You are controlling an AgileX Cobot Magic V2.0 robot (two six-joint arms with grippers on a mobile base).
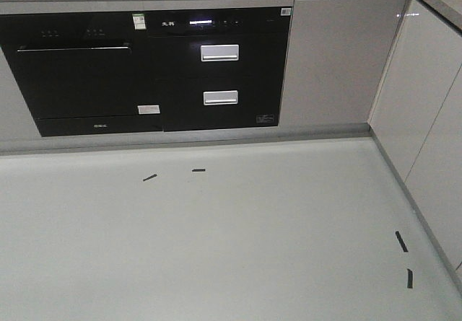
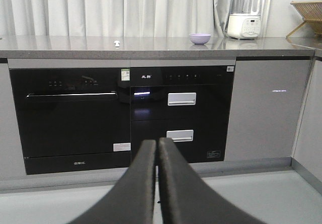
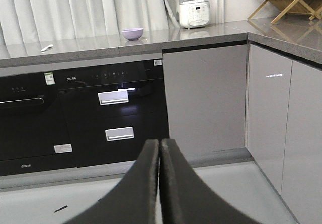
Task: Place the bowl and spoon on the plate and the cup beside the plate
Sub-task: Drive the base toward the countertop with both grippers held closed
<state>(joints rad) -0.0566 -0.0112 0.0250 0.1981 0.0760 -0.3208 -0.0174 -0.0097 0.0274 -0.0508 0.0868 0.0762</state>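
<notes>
The lavender bowl (image 2: 199, 38) stands far off on the grey countertop (image 2: 151, 47); the right wrist view shows the bowl (image 3: 132, 33) too. A small pale spoon (image 2: 116, 43) lies on the same counter to the bowl's left, and the spoon (image 3: 47, 47) also shows from the right wrist. My left gripper (image 2: 157, 142) is shut with nothing in it, low over the floor and well short of the counter. My right gripper (image 3: 160, 142) is likewise shut and empty. The plate and the cup are out of view. Neither gripper shows in the front view.
Black built-in appliances (image 1: 151, 68) with silver drawer handles fill the cabinet front under the counter. A white blender (image 2: 245, 12) and a wooden rack (image 2: 307, 15) stand at the counter's right. Grey cabinets (image 1: 426, 112) line the right side. Black tape marks (image 1: 149, 177) dot the floor.
</notes>
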